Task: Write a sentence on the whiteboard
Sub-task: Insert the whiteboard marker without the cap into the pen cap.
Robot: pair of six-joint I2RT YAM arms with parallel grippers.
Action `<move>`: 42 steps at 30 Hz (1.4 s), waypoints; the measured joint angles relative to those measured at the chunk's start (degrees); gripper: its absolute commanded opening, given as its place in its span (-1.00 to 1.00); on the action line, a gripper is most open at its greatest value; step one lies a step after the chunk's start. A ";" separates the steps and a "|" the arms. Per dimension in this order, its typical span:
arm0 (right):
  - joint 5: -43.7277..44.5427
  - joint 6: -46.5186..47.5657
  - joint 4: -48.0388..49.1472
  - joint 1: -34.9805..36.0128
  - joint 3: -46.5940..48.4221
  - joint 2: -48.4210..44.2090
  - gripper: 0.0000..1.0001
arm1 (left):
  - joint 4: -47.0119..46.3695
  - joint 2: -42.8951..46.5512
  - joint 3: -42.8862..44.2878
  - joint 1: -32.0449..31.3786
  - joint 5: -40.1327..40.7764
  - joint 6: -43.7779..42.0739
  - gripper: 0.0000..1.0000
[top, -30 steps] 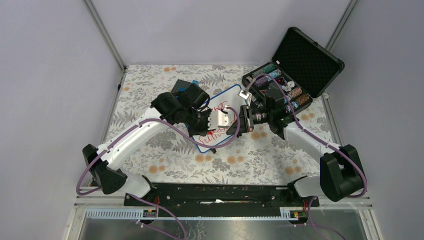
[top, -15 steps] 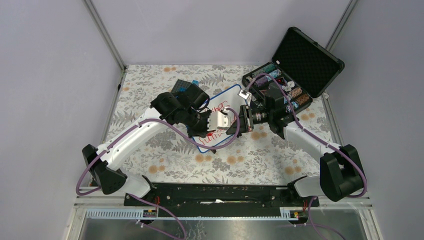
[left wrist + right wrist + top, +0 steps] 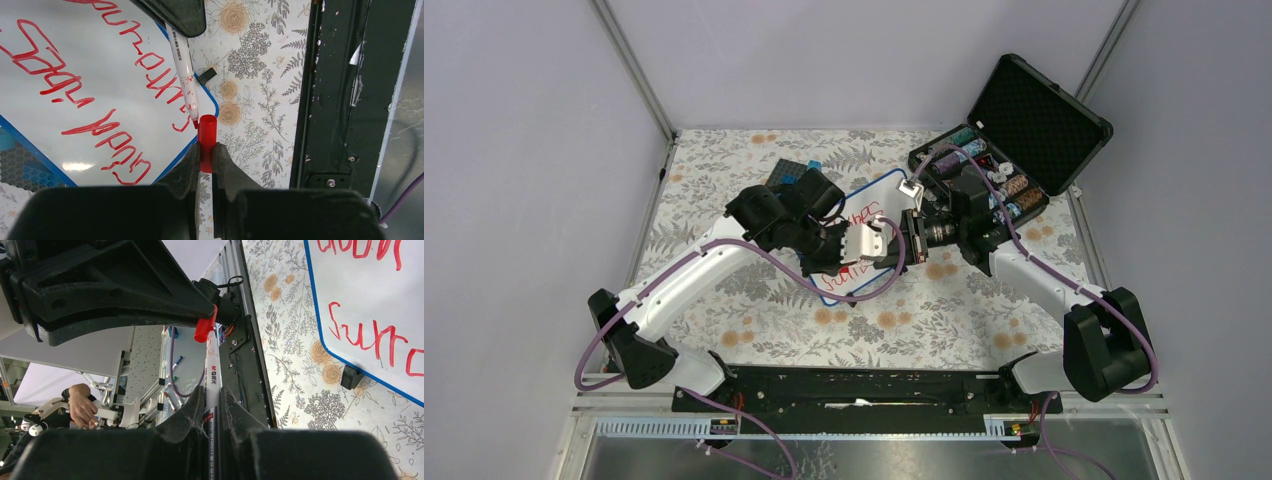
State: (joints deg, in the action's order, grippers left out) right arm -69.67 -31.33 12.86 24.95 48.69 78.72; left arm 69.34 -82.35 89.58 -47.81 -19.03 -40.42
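Fingers [image 3: 186, 167] of the left gripper [image 3: 206, 150] pinch a red cap [image 3: 207, 131]; the right gripper [image 3: 212, 397] clamps a marker [image 3: 212, 365], tip at the cap's mouth. Below, the whiteboard [image 3: 360, 295] lies flat on the floral table [image 3: 724, 160], its sentence [image 3: 120, 150] in red. Beyond, an open black case [image 3: 1024, 120] stands far right.

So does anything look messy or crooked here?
A little. The marker has red ink smudged on its white barrel near the tip. The whiteboard lies slanted on the table, not square to its edges, and one side sits over the dark studded baseplate.
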 measured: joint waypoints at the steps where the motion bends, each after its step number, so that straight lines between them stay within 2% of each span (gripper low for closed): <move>1: 0.09 0.15 -0.20 0.02 0.00 0.00 -1.00 | 0.00 0.00 0.00 0.00 0.11 0.00 -1.00; 14: 0.13 1.79 -2.32 0.07 0.02 0.00 -1.00 | 0.07 0.48 -1.99 -0.13 3.15 0.61 -1.00; 42: 0.35 3.15 -3.41 1.22 0.96 0.04 -1.00 | 0.22 -0.33 -0.57 -0.13 2.56 1.55 -1.00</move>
State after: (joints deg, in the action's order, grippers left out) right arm -69.32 -28.18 9.45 26.17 49.65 78.76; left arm 69.56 -82.67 89.01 -47.94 -16.47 -38.87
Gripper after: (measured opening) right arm 0.155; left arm 0.069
